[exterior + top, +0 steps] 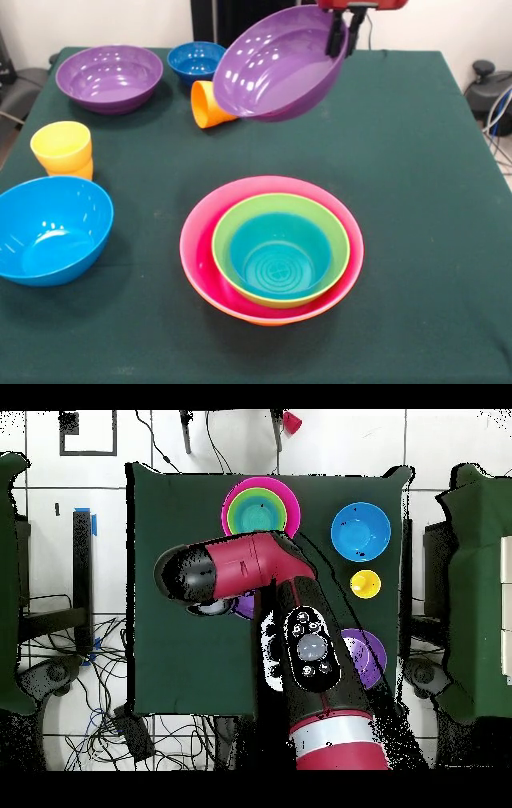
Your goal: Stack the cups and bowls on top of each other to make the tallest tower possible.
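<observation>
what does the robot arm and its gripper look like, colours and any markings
The arm is glossy red with rounded black joint caps and, near its base, a silver-grey band. One link carries a black oval panel of round buttons. The gripper has a red body at the front view's top edge, with slim black fingers below it.
</observation>
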Available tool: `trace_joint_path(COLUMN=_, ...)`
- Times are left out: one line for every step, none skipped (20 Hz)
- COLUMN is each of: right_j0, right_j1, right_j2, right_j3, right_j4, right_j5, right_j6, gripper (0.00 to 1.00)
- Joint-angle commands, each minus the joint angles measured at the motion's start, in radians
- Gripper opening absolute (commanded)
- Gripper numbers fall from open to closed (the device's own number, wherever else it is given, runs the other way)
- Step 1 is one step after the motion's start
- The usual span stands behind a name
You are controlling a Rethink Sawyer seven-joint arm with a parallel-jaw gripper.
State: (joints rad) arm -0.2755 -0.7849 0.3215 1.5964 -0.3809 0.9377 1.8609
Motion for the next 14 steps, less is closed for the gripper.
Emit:
trace_joint_path(right_j0=0.015, right_j1=0.037, right_j2=-0.02, right_j3=-0.03, right_j4=0.051, right_j5=0.089, right_j6=0.114, gripper=0.0)
trace_joint_path(right_j0=0.025, right_j1=0.035, right_j2=-0.035, right_j3=-0.025, right_j4=0.038, right_j5=0.059, right_j6=0.132, gripper=0.0)
trace_joint_path(right_j0=0.034, right_j1=0.036, right_j2=-0.048, right_j3=-0.03, right_j4=0.02, right_j5=0.045, right_j6=0.136, gripper=0.0)
trace_joint_path(right_j0=0.037, right_j1=0.041, right_j2=-0.057, right_j3=-0.033, right_j4=-0.008, right_j5=0.013, right_j6=0.123, gripper=0.0)
trace_joint_path(right_j0=0.038, right_j1=0.041, right_j2=-0.056, right_j3=-0.028, right_j4=-0.006, right_j5=0.014, right_j6=0.117, gripper=0.0)
trace_joint_path(right_j0=0.038, right_j1=0.041, right_j2=-0.055, right_j3=-0.023, right_j4=-0.003, right_j5=0.015, right_j6=0.111, gripper=0.0)
trace_joint_path(right_j0=0.036, right_j1=0.041, right_j2=-0.05, right_j3=-0.016, right_j4=0.008, right_j5=0.014, right_j6=0.106, gripper=0.0)
trace_joint_path(right_j0=0.029, right_j1=0.044, right_j2=-0.037, right_j3=-0.005, right_j4=0.031, right_j5=0.007, right_j6=0.099, gripper=0.0)
trace_joint_path(right_j0=0.029, right_j1=0.044, right_j2=-0.033, right_j3=-0.002, right_j4=0.037, right_j5=0.008, right_j6=0.095, gripper=0.0)
trace_joint_path(right_j0=0.024, right_j1=0.044, right_j2=-0.035, right_j3=0.006, right_j4=0.043, right_j5=-0.012, right_j6=0.104, gripper=0.0)
trace_joint_path(right_j0=0.02, right_j1=0.047, right_j2=-0.034, right_j3=0.009, right_j4=0.045, right_j5=-0.023, right_j6=0.104, gripper=0.0)
trace_joint_path(right_j0=0.009, right_j1=0.063, right_j2=-0.023, right_j3=0.011, right_j4=0.053, right_j5=-0.044, right_j6=0.096, gripper=0.0)
trace_joint_path(right_j0=-0.003, right_j1=0.079, right_j2=-0.013, right_j3=0.012, right_j4=0.062, right_j5=-0.065, right_j6=0.088, gripper=0.0)
trace_joint_path(right_j0=-0.004, right_j1=0.086, right_j2=-0.017, right_j3=0.009, right_j4=0.052, right_j5=-0.077, right_j6=0.084, gripper=0.0)
